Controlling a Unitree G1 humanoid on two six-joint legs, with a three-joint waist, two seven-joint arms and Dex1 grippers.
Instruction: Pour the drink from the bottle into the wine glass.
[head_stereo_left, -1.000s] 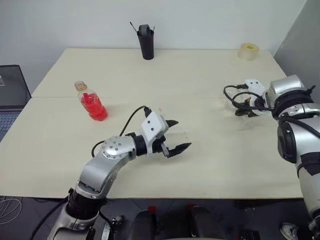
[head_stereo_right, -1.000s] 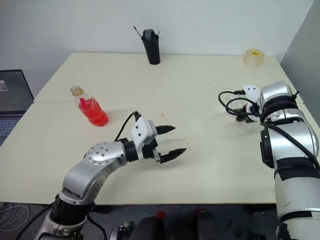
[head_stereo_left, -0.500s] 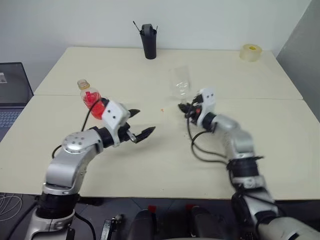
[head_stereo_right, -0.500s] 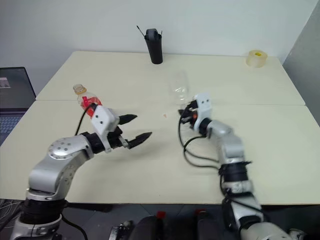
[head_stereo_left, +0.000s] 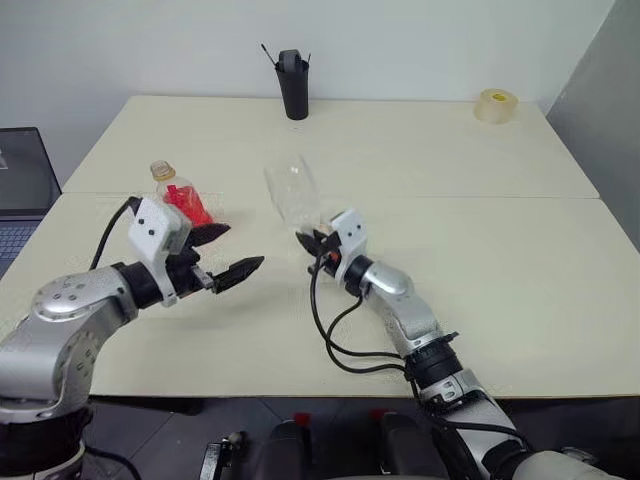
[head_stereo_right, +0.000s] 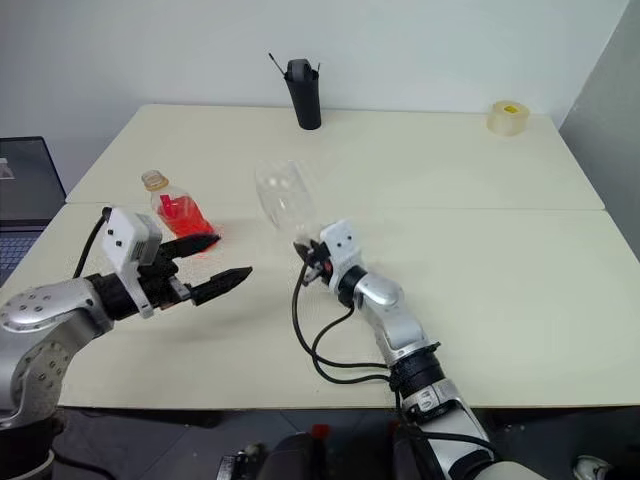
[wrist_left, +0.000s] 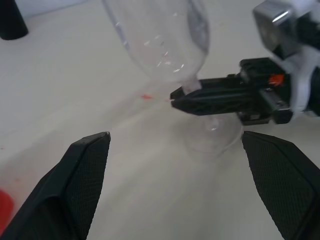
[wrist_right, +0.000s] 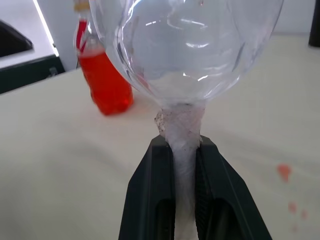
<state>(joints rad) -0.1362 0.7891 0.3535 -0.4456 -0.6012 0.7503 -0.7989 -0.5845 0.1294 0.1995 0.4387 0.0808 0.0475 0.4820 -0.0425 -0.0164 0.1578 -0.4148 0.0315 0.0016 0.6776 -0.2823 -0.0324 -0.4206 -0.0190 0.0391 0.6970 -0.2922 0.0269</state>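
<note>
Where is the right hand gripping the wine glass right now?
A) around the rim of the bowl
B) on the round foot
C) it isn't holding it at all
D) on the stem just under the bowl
D: the right hand has its two black fingers closed on the thin stem of the wine glass, just below the rounded bowl.

The wine glass is clear and glossy, the bottle is clear ribbed plastic, and the table has a matt, smooth cream surface.
</note>
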